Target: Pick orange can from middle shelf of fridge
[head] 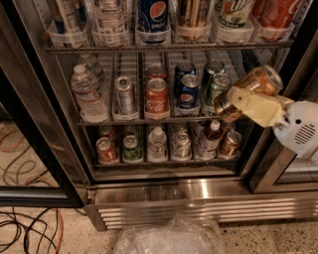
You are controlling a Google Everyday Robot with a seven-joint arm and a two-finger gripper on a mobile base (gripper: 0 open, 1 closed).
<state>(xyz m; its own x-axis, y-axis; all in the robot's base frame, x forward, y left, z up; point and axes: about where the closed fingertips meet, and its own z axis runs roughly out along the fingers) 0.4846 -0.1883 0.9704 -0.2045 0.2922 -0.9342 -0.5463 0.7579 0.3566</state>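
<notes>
Your end effector (239, 100) sits at the right of the view, in front of the open fridge (164, 192), and its cream-coloured fingers (256, 106) are clamped on the orange can (254, 85). You can see the can lying tilted in that grip, silver top up and to the right, its lower end pointing down and left toward the rack. It is off the middle shelf (164, 120), hanging just beside the shelf's right end and in front of the door frame. On the shelf itself you have, from left to right, a water bottle (85, 93), a silver can (124, 95), a red Coca-Cola can (157, 97), a blue Pepsi can (188, 95) and a green-and-silver can (217, 89), each upright in its own lane. The rack above carries drinks, among them a Pepsi can (152, 15). Below the steel base grille, a crumpled clear plastic bag (169, 238) lies on the floor, with loose cables (25, 230) at the lower left.
</notes>
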